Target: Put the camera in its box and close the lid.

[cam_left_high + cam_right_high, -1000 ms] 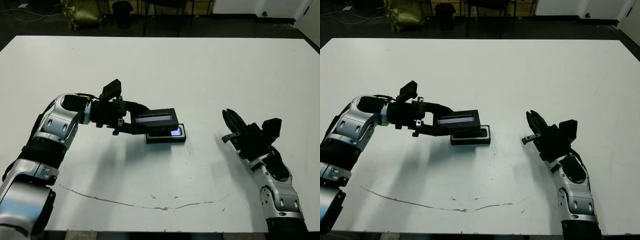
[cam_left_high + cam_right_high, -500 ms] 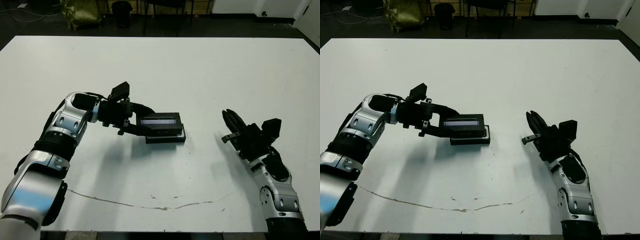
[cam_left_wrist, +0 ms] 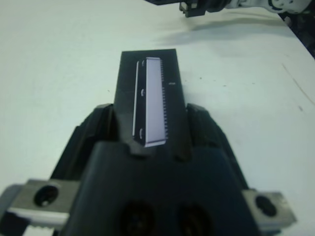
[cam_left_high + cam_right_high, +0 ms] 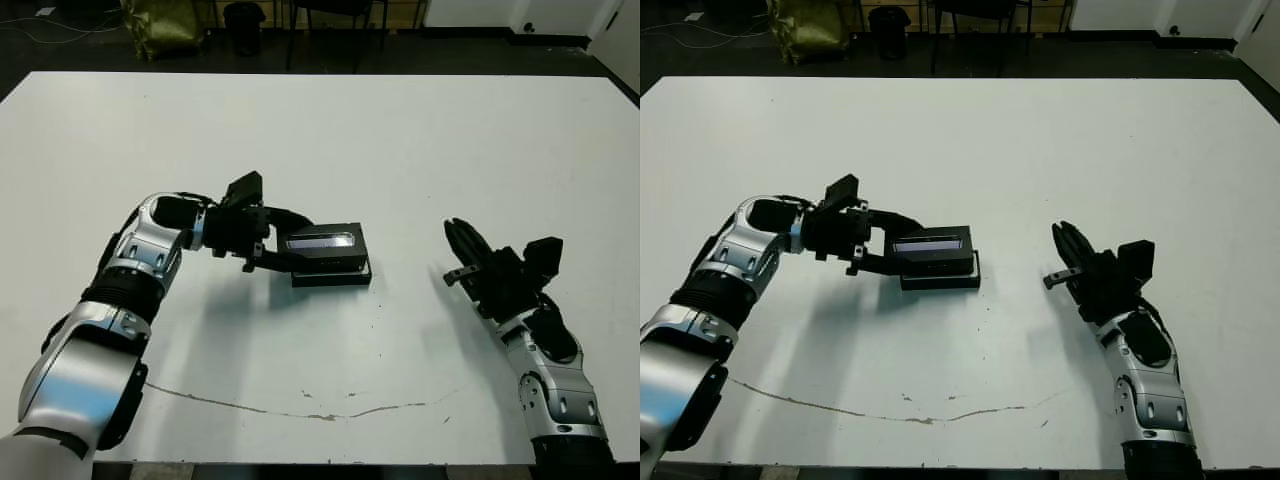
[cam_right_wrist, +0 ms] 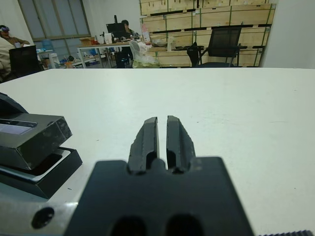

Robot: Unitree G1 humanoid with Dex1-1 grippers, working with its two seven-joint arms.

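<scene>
The robot's left claw (image 4: 272,252) grips one short end of the lid (image 4: 322,243), its two black fingers (image 3: 96,129) pressed against the lid's long sides as seen from the left wrist. The lid, its glossy grey-blue stripe facing up, sits on top of the box (image 4: 335,275) directly ahead of that claw; from the right wrist view it rests tilted, its near edge raised off the box rim rather than seated flush. The camera cannot be seen beneath the lid. Box and lid lie near the middle of the white tabletop (image 4: 400,140), between the two arms. Well apart from them, on the far side of the box from the left claw, the right claw (image 4: 462,245) holds nothing, its two fingers (image 5: 147,137) drawn together with only a thin slit between them, pointing out across bare tabletop. Beyond the tabletop's far edge, chairs, desks and a seated person appear in the background.
</scene>
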